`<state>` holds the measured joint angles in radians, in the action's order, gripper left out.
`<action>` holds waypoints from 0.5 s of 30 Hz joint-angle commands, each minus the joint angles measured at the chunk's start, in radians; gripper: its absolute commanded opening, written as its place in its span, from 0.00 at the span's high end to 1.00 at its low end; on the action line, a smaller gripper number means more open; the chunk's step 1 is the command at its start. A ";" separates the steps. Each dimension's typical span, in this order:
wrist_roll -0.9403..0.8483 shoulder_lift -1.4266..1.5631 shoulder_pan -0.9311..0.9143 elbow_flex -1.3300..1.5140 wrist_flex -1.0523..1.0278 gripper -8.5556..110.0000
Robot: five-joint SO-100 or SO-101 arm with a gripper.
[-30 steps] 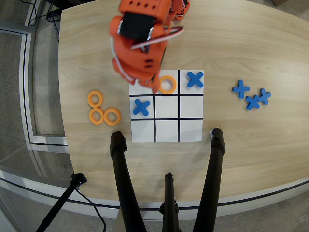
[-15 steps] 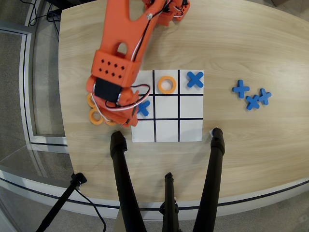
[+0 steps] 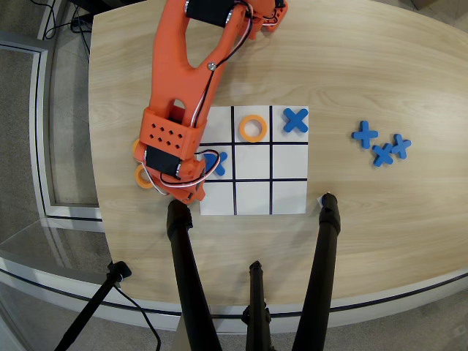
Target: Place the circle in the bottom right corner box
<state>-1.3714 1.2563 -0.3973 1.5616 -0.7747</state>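
Orange plastic arm [image 3: 179,80] stretches down the light wooden counter [image 3: 380,66] from its base at the top edge, its wrist block hanging over the spare flat orange rings [image 3: 141,178] left of the white nine-cell board [image 3: 252,197]; that reach suits fetching a fresh ring, since the bottom right corner box [image 3: 289,197] lies bare; one orange ring [image 3: 253,128] sits in the top middle cell, a blue X piece [image 3: 295,120] in the top right cell, another blue X [image 3: 213,161] half hidden in the middle left cell, and three spare blue crosses [image 3: 382,142] close together on the right; the claw [image 3: 187,191] points at the board's lower left corner, but its own body hides the fingers, so I cannot tell whether it is released or clenched; against half a second ago, the wrist has slid slightly lower and rightwards, covering more of the ring cluster, while the board pieces lie unchanged.
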 commanded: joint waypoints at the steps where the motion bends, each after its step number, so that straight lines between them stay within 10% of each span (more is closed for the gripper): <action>1: 0.005 0.005 -0.021 -0.040 0.011 0.74; 15: -0.003 -0.015 -0.049 -0.041 0.012 0.74</action>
<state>-1.3714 1.2379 -0.4357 1.5585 -0.7747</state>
